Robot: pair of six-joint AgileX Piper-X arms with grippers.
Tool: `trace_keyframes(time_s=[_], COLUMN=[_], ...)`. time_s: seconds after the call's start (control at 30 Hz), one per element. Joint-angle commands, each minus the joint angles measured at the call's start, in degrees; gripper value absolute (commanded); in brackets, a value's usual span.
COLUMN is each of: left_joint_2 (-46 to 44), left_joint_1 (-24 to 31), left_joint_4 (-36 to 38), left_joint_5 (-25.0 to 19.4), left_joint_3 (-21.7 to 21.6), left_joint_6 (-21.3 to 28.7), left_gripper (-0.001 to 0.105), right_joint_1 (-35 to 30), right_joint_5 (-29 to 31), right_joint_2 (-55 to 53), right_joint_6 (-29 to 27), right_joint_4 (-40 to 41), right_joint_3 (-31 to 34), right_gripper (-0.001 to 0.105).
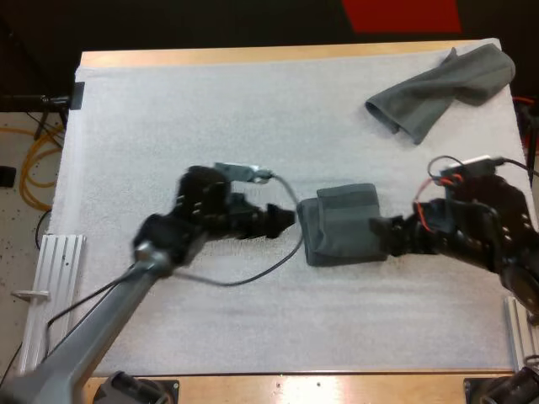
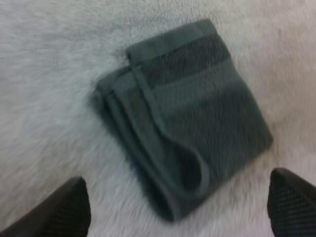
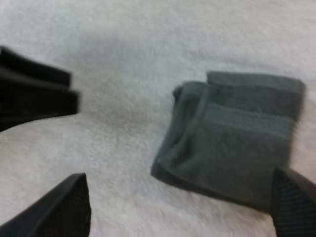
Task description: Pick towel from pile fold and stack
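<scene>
Two towels counted on desk (image 1: 253,55) mat (image 1: 168,126): one crumpled towel (image 1: 442,88) at far right, one folded towel (image 1: 341,223) mid-mat. Fold judged unfinished; next, folded towel's left edge to be reached by left gripper. Folded towel flanked by left gripper (image 1: 289,217) and right gripper (image 1: 381,229); fingers of both held apart, nothing clamped.

Bright even light from above, soft faint shadows, dim background

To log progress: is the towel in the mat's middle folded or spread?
Folded: the towel lies as a compact rectangle with stacked layers at its edge.
</scene>
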Motion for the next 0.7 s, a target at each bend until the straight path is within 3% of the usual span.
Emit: trace_keyframes(time_s=[0.0,0.2,0.3,0.47,0.67], left_joint_2=[1.9,15.3,20.7,26.7,29.4], left_joint_1=[-0.7,-2.8,-3.3,-3.4,-3.5], left_joint_4=[-3.7,-7.3,-7.3,-6.9,-6.6], left_joint_5=[-0.7,-0.3,2.9,7.7,7.8], left_joint_3=[0.0,-3.0,-5.6,-9.3,-10.7], left_joint_6=[-2.9,-7.9,-9.9,-14.4,-19.0], left_gripper=[0.071,0.071,0.071,0.071,0.071], right_joint_1=[0.0,0.0,0.0,0.0,0.0], right_joint_5=[0.7,3.7,4.5,4.5,4.5], right_joint_2=[-1.1,-4.2,-4.9,-4.9,-4.9], right_joint_6=[-0.7,-0.7,-0.7,-0.7,-0.8], right_joint_4=[2.3,6.8,7.2,7.3,7.3], right_joint_3=[-0.4,-0.4,-0.4,-0.4,-0.4], right_gripper=[0.072,0.072,0.072,0.072,0.072])
